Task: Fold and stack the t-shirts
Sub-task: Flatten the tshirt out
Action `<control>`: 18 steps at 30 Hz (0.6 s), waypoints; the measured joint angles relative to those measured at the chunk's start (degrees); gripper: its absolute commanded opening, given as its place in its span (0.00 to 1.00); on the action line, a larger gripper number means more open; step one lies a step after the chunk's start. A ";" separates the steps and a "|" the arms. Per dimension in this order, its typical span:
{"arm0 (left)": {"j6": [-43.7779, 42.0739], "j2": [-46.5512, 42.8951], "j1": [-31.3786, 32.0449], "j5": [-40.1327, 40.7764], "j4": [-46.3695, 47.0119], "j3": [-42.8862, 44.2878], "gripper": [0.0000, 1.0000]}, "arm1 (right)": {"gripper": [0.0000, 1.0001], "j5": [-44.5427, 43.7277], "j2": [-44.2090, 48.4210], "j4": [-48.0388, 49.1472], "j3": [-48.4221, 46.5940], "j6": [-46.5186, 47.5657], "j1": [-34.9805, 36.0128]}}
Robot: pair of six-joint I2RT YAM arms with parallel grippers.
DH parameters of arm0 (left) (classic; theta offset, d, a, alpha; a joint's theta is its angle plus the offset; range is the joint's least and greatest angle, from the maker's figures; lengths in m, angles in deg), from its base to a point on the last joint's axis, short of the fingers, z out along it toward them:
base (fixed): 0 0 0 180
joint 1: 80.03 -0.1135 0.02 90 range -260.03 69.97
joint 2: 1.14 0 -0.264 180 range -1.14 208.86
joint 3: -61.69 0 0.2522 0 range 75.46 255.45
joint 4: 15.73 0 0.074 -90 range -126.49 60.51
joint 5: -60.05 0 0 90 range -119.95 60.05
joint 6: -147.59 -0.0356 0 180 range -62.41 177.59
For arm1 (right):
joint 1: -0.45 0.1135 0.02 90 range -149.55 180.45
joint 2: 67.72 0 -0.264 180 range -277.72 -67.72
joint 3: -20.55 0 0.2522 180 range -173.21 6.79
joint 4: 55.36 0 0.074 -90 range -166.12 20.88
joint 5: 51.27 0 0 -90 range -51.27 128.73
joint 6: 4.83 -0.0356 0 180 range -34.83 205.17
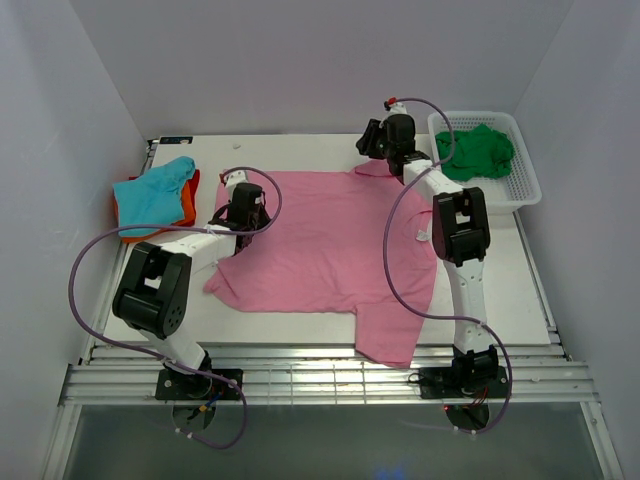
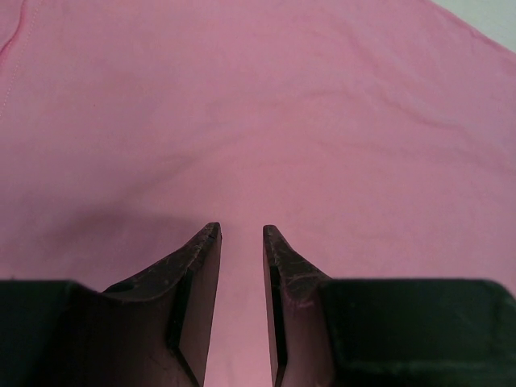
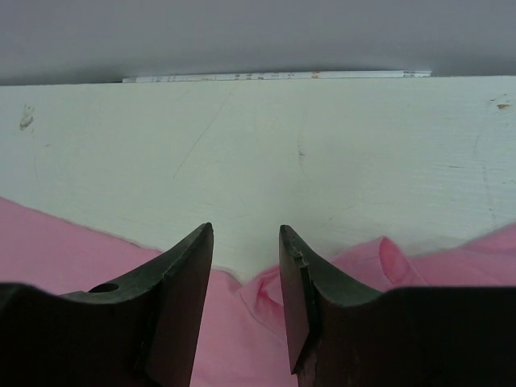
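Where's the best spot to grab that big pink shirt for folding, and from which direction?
Probably its far edge, at the raised pucker beside the right gripper, pinched from above. The pink t-shirt lies flat on the table elsewhere, so only a lifted edge gives something to close around.

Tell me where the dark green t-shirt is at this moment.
In the top external view, the dark green t-shirt lies bunched inside the white mesh basket at the far right corner of the table, just right of the right gripper.
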 measured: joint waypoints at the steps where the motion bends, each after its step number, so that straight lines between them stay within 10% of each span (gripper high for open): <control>1: 0.00 -0.02 0.00 0.00 0.00 -0.04 0.39 | 0.45 -0.09 0.07 -0.11 -0.04 0.02 0.00; 18: -0.07 -0.61 0.00 -2.62 0.48 -0.79 0.40 | 0.53 -17.11 6.99 -15.56 2.19 12.57 -0.09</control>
